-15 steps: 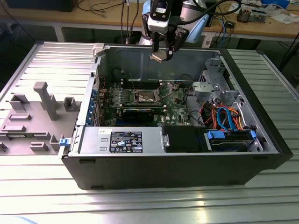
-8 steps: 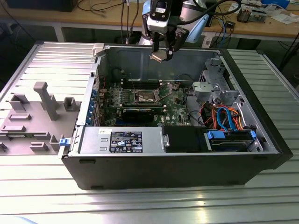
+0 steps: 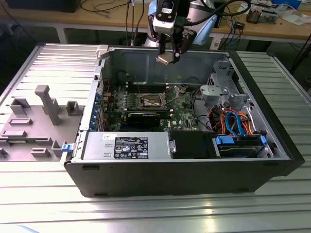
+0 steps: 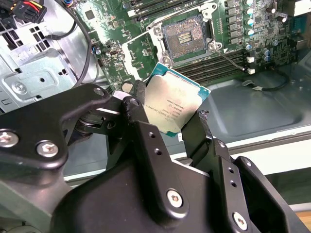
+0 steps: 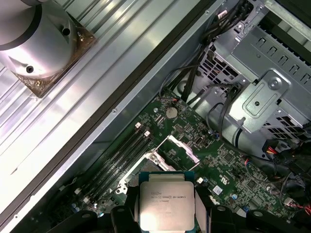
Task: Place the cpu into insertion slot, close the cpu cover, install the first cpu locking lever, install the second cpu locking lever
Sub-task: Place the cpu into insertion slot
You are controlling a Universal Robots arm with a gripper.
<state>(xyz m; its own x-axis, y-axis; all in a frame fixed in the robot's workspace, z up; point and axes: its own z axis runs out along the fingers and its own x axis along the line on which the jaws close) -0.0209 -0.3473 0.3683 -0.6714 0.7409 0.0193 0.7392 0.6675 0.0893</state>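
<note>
My gripper (image 3: 167, 54) hangs above the open computer case, over its back wall, shut on the cpu (image 3: 164, 59). In both wrist views the cpu (image 4: 176, 103) (image 5: 164, 200) is a flat silver square with a green edge, pinched between the two black fingers (image 4: 201, 127). The insertion slot (image 4: 185, 33) (image 3: 151, 101) lies open below on the green board, its dark centre bare. Beside it the cpu cover (image 4: 142, 51) (image 5: 178, 148) stands swung up. A thin wire lever (image 4: 228, 60) sticks out next to the slot.
A black expansion card (image 3: 146, 116) and memory slots (image 5: 121, 155) flank the socket. A metal drive cage (image 3: 218, 92), orange and blue cables (image 3: 233, 121) and a labelled power supply (image 3: 129, 145) fill the case. A grey fixture tray (image 3: 34, 121) lies at the exterior view's left.
</note>
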